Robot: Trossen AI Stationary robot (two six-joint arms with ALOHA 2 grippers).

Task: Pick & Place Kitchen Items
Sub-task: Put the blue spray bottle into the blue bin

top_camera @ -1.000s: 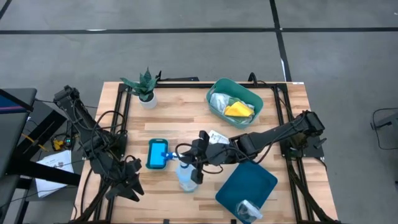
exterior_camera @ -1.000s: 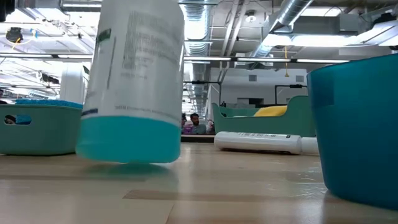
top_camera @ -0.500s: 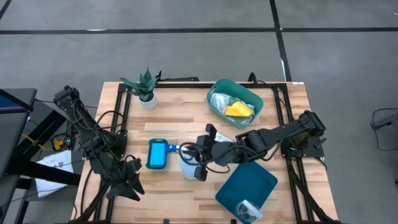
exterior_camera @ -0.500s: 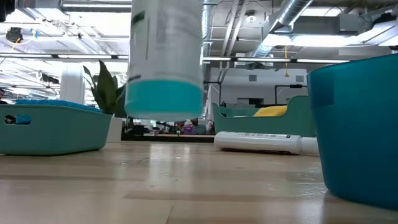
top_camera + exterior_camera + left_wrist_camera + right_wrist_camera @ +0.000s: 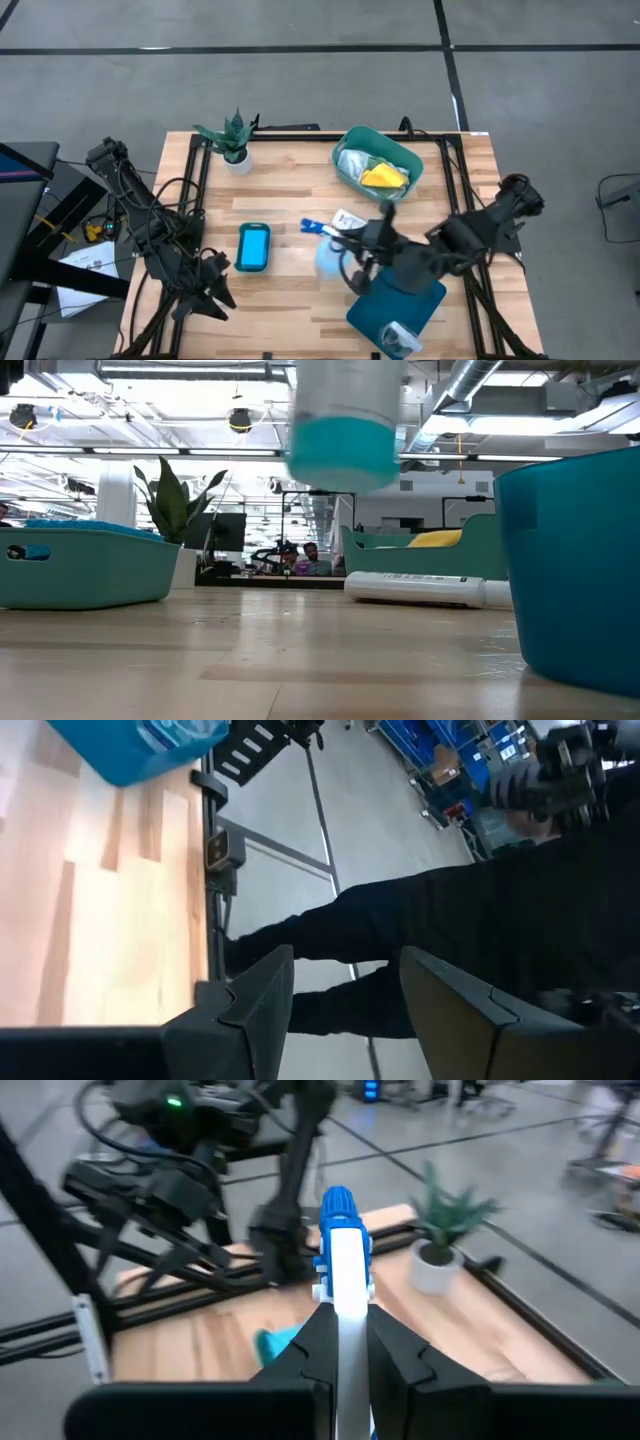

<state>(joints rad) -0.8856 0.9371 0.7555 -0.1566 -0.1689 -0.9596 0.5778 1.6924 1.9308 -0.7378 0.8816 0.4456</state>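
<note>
One spray bottle (image 5: 339, 1270) pinched between right fingers (image 5: 405, 1355), airborne only in low view; left fingers (image 5: 262, 1000) parted, empty.

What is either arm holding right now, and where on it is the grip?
The right end effector is shut on the spray bottle, pinching its neck just below the blue nozzle, lifted off the table. The left end effector holds nothing.

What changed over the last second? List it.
The right gripper, shut on the spray bottle, lifted it off the table and carried it toward the robot's right, higher in the low view. The left gripper, sponge, plant and tub stayed put.
</note>
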